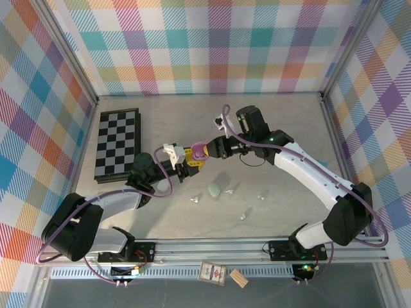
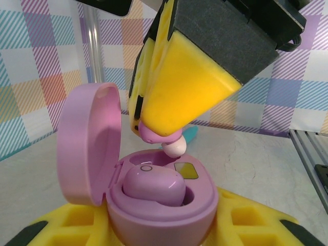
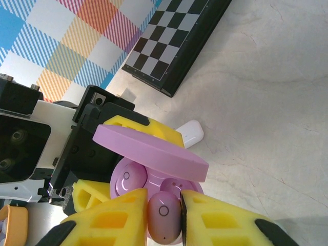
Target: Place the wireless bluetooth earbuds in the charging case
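Right now we are looking at the left end effector (image 1: 189, 165) gripping the open pink charging case (image 2: 160, 218) between its yellow fingers, lifted off the bench (image 1: 289, 122), its lid (image 2: 84, 143) standing up at the side. The right end effector (image 3: 164, 211) is pinching a pink earbud (image 2: 163, 141), which is hanging just above the case's empty well (image 3: 174, 187). The seated earbud (image 2: 154, 185) is filling the other well.

We are judging the risks from here. The held bud's pale tip is pointing down at a slant, so it may catch on the well's rim and wedge crooked instead of dropping home. The right fingers are wide and crowding the opening; as they descend they may knock the lid or nudge the seated earbud loose. Pressing down hard may twist the case in the left grip, since both arms are working in mid-air. Letting go too early may send the bud bouncing to the bench, among the mint case (image 1: 214, 189) and the small loose pieces (image 1: 194, 199) lying below.
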`<act>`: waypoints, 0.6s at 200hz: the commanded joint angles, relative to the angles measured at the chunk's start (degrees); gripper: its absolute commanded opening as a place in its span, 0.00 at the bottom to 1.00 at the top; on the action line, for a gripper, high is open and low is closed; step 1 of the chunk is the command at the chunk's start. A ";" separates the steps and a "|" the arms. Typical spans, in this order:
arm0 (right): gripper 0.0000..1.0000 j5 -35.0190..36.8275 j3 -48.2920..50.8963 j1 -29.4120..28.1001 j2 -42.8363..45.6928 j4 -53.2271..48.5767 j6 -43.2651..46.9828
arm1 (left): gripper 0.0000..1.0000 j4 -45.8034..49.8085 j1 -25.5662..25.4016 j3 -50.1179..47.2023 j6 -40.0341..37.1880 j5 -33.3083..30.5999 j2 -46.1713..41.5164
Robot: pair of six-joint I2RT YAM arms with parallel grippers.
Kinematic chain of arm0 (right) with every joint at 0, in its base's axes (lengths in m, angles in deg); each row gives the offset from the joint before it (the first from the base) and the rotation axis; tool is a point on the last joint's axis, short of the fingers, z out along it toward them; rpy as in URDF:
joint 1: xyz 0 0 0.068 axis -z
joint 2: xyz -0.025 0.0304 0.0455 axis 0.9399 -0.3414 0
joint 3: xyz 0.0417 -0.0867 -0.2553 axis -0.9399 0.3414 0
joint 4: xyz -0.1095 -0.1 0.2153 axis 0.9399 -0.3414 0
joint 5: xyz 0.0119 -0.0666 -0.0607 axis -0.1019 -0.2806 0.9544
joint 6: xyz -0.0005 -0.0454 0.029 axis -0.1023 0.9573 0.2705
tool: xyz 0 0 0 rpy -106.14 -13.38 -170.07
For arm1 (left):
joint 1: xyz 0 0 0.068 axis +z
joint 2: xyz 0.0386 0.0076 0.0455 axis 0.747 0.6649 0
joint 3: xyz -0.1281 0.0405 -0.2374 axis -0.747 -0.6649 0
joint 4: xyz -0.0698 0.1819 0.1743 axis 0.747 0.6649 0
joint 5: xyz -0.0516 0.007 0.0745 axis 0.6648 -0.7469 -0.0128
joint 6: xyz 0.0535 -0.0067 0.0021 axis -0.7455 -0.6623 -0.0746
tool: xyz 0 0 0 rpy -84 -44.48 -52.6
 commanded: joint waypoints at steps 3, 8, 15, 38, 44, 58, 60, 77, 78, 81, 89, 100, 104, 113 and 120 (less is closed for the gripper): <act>0.23 0.39 -1.32 0.15 -0.67 1.88 0.74 | 0.31 -1.54 -0.62 1.31 -0.48 1.85 -1.10; 0.23 0.28 -1.26 0.16 -0.67 2.11 0.70 | 0.31 -1.54 -0.62 1.37 -0.48 1.82 -0.96; 0.23 0.24 -1.11 0.14 -0.58 2.56 0.55 | 0.31 -1.75 -0.62 1.38 -0.40 1.80 -0.82; 0.23 -0.56 -0.14 0.16 -0.10 4.76 -0.04 | 0.31 -2.30 -0.62 1.38 0.11 1.56 -0.55; 0.23 -0.85 -0.01 0.15 -0.07 5.02 -0.16 | 0.31 -2.25 -0.62 1.38 0.18 1.61 -0.57; 0.23 -1.16 0.14 0.12 -0.39 5.17 -0.09 | 0.31 -2.16 -0.62 1.21 0.14 1.35 -0.73; 0.23 -1.22 0.17 0.14 -0.40 5.22 -0.09 | 0.31 -2.15 -0.62 1.20 0.18 1.28 -0.81; 0.24 -1.21 0.65 0.15 -0.62 5.33 0.03 | 0.31 -1.66 -0.62 1.11 0.22 1.00 -1.15; 0.24 -1.27 0.71 0.15 -0.65 5.33 0.03 | 0.31 -1.64 -0.62 1.11 0.22 1.00 -1.17; 0.24 -1.32 0.72 0.15 -0.71 5.42 0.03 | 0.31 -1.55 -0.62 1.11 0.29 0.89 -1.34; 0.24 -1.41 0.99 0.14 -0.88 5.57 0.03 | 0.31 -1.45 -0.62 1.02 0.44 0.65 -1.44; 0.24 -1.63 1.28 0.19 -1.10 5.73 0.04 | 0.31 -1.45 -0.62 1.13 0.85 0.09 -1.62; 0.24 -1.81 1.56 0.14 -1.11 5.96 0.03 | 0.31 -1.45 -0.62 1.18 1.07 -0.09 -1.61; 0.24 -1.94 2.05 0.13 -1.08 6.69 0.05 | 0.31 -1.42 -0.53 1.33 1.39 -0.32 -1.69; 0.24 -1.87 2.17 0.15 -1.11 6.75 0.19 | 0.31 -1.45 -0.53 1.45 1.67 -0.24 -1.65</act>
